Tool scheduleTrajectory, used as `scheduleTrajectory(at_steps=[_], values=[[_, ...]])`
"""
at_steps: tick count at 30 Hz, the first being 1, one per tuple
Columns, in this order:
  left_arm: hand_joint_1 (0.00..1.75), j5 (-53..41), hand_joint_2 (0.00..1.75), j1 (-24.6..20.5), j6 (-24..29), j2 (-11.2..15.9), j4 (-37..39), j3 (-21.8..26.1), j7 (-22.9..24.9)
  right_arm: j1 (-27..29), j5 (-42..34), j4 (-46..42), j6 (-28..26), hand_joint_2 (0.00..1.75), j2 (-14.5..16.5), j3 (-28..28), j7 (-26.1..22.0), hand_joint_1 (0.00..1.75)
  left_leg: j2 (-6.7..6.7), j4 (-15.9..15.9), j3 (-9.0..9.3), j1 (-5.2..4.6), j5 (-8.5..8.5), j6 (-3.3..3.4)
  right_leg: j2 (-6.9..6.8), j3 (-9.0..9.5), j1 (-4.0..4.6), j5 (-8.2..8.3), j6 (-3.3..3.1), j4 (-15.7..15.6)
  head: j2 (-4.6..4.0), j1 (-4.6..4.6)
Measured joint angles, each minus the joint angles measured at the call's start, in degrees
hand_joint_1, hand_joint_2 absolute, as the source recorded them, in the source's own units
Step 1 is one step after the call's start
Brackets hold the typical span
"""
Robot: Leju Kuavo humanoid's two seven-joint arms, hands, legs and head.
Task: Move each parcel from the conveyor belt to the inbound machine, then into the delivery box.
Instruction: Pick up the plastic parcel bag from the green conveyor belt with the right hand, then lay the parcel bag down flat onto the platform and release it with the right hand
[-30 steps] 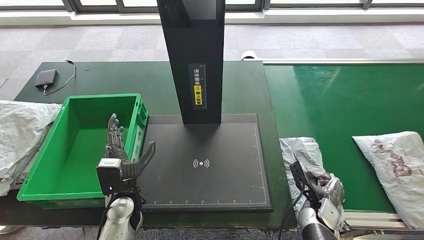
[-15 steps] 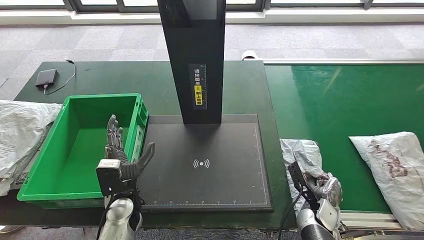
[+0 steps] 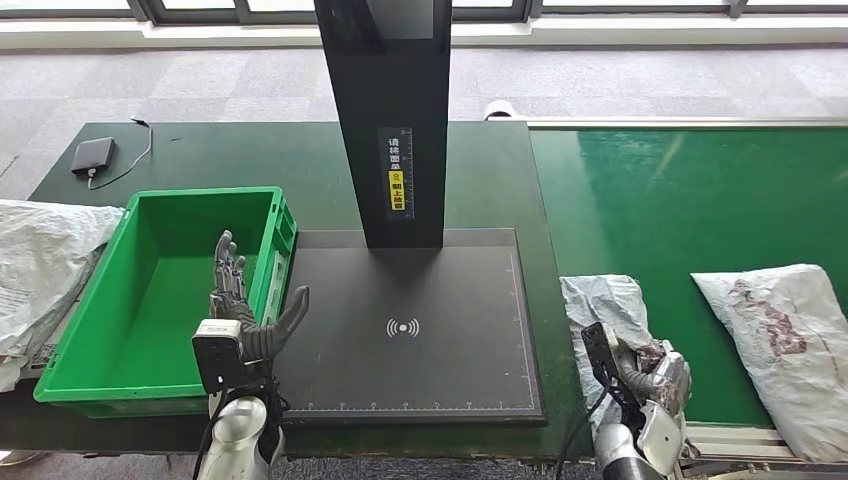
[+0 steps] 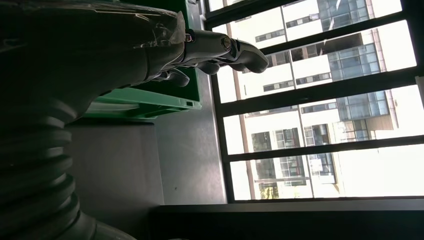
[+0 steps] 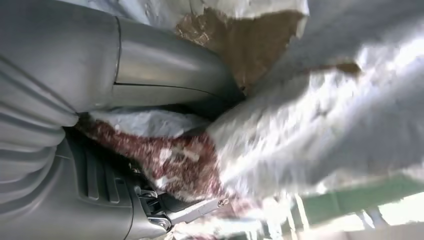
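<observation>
A grey plastic parcel (image 3: 606,312) lies at the near left end of the green conveyor belt (image 3: 680,200). My right hand (image 3: 650,378) grips its near end; the right wrist view shows the crumpled bag (image 5: 310,115) pressed between thumb and fingers. A second white parcel (image 3: 790,340) lies further right on the belt. The black inbound machine pad (image 3: 420,330) with its scanner column (image 3: 392,110) sits in the middle. The green delivery box (image 3: 160,290) stands left, nothing in it. My left hand (image 3: 245,300) is raised over the box's right rim, fingers spread, holding nothing.
A pile of white bags (image 3: 35,270) lies left of the box. A black device (image 3: 92,156) with a cable rests at the table's far left corner. The belt's metal frame (image 3: 740,440) runs along the near right edge.
The second parcel has drifted left along the belt. My right hand has risen slightly with the grey parcel in its grip. The left hand has stayed put.
</observation>
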Motion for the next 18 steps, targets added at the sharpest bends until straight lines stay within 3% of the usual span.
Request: scheduleTrajectory(at_steps=[3, 10, 18], values=[[0.00, 0.1, 1.75, 0.0, 0.2, 0.0, 0.0, 0.0, 0.0, 2.8, -4.2, -9.6, -0.7, 1.75, 2.5, 0.0, -9.6, 1.75, 0.00, 0.0, -0.02, 0.00, -0.01, -0.01, 0.01, -0.06, 0.01, -0.02, -0.02, 0.0, 0.00, 0.00], [0.00, -0.3, 1.75, -0.2, 0.2, 0.0, 0.8, 0.0, 0.0, 6.3, -15.8, -28.1, -0.7, 1.75, 7.2, -0.3, -25.5, 1.75, 0.03, 0.0, -0.02, 0.00, -0.02, -0.01, 0.03, -0.10, -0.01, -0.05, -0.03, 0.0, 0.01, -0.01], [0.00, -0.3, 1.75, -0.5, -0.5, 0.0, 2.8, -0.1, 0.0, 8.8, -23.9, -46.5, -0.7, 1.75, 8.1, 1.0, -29.1, 1.75, 0.07, 0.0, 0.01, -0.02, -0.02, 0.00, 0.10, -0.12, -0.08, -0.04, -0.01, 0.0, 0.00, 0.01]])
